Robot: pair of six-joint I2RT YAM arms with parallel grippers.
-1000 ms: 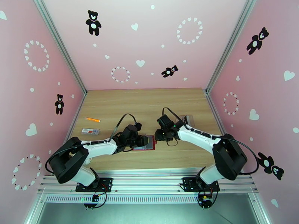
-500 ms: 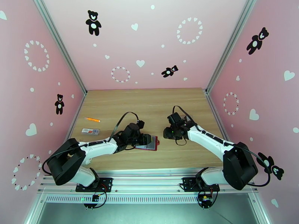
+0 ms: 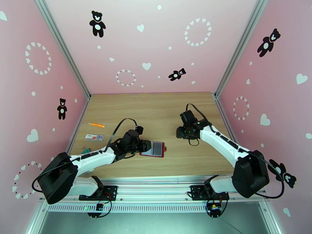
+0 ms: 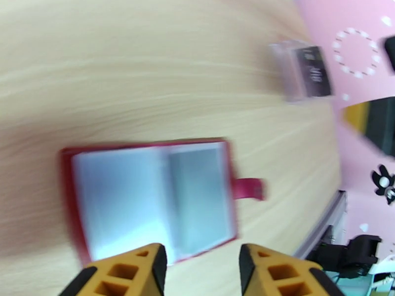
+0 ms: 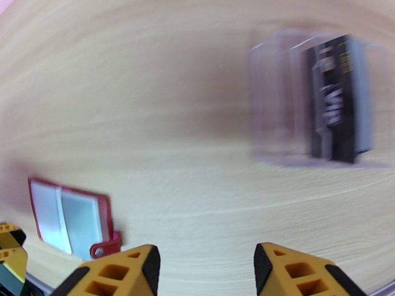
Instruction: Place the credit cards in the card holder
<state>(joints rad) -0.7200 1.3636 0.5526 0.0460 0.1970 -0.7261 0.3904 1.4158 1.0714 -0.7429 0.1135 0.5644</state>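
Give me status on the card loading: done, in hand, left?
Done: the dark-red leather-like booklet wallet lies open on the wooden table, grey sleeves up; blur hides whether any hold a card. In hand: nothing; the left end effector and right end effector are both open and empty. Left: at least one dark rectangular card sits in the clear plastic case, to be moved into a sleeve.

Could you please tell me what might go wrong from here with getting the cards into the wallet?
1. The wallet lies open and loose on the table; the left gripper is open at its edge, gripping nothing, so it may slide or flip shut when a card is pushed in.
2. The dark card sits in the clear case; the open right gripper may catch the case along with it, or knock it away.
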